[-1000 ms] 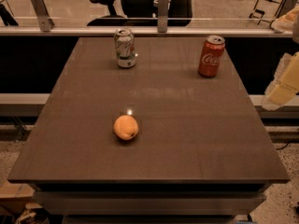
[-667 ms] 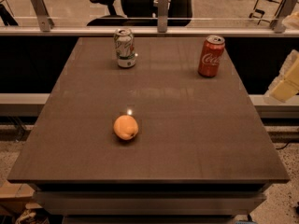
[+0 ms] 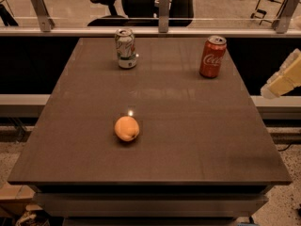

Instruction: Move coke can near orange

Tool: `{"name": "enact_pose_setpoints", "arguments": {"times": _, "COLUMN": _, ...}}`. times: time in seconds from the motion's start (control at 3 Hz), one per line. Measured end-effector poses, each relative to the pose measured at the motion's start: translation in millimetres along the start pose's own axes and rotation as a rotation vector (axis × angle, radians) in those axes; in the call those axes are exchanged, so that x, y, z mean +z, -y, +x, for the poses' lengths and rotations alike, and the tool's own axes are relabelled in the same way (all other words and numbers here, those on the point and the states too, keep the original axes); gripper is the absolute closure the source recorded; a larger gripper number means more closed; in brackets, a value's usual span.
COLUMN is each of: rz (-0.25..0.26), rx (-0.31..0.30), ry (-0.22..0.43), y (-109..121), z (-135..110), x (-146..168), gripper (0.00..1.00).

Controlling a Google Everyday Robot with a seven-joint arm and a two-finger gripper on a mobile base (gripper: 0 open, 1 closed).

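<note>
A coke can point(image 3: 212, 56) stands upright at the far right of a dark table point(image 3: 188, 145), well apart from the orange point(image 3: 126, 128) near the middle. The gripper point(image 3: 283, 76) hangs off the right edge, fully open. A white-and-green can point(image 3: 125, 48) stands far left.

A white-and-green aluminium drink can point(image 3: 125, 48) stands upright at the far left of the dark brown rectangular desk point(image 3: 188, 140). A black office chair point(image 3: 136, 1) stands beyond the far edge.
</note>
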State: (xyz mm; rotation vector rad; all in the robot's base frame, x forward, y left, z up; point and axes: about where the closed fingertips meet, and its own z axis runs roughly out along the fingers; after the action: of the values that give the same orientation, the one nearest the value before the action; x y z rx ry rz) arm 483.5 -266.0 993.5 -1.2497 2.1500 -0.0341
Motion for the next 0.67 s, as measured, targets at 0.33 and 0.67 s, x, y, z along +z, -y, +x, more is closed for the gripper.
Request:
{"name": "enact_pose_setpoints", "arguments": {"times": 0.33, "rz": 0.011, "rx": 0.022, "ry": 0.066, "y": 8.8, "z": -6.0, "x": 12.6, "gripper": 0.00}}
{"name": "enact_pose_setpoints", "arguments": {"times": 0.67, "rz": 0.007, "rx": 0.047, "ry": 0.153, "y": 18.2, "z": -11.5, "x": 32.3, "gripper": 0.00}}
